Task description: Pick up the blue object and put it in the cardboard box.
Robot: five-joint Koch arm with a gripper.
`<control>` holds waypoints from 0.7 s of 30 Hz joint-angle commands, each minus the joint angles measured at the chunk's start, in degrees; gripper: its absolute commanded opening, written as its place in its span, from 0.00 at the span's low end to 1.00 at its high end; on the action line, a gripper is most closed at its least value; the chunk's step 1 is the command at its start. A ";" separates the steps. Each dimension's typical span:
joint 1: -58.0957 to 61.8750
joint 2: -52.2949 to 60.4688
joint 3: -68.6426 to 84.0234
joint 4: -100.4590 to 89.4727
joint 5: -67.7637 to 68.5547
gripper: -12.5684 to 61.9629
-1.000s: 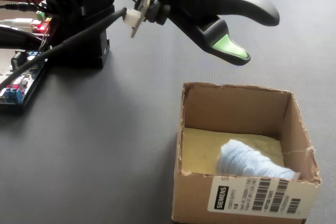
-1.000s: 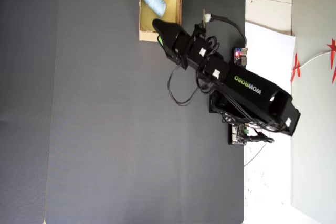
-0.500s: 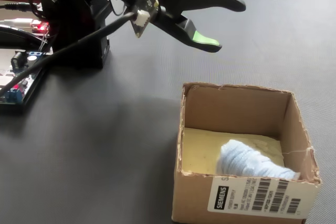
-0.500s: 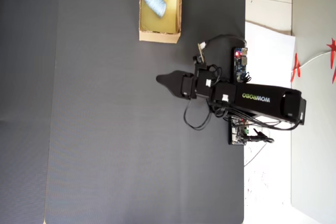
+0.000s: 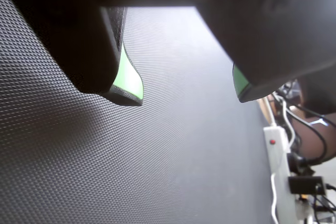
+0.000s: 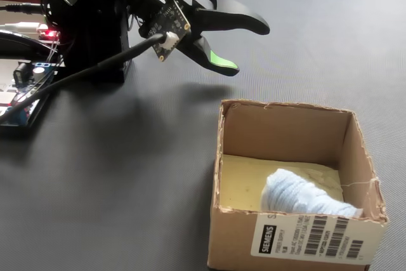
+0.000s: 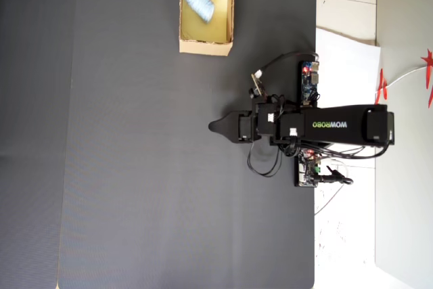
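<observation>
While empty with jaws parted, one gripper [image 6: 244,47] well apart from one cardboard box [image 6: 298,239], one blue object [image 6: 303,195] inside.

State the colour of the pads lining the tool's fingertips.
Bright green pads on a black tool, clearest in the wrist view.

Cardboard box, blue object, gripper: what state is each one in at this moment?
cardboard box: upright, open top, on the dark mat.
blue object: lying inside the box, in a corner.
gripper: open, empty, above bare mat, apart from the box.
</observation>
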 commanded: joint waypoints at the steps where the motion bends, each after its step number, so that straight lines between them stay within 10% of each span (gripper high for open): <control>1: -1.05 5.10 2.29 1.05 2.37 0.63; 21: -1.05 5.10 2.29 14.59 2.20 0.63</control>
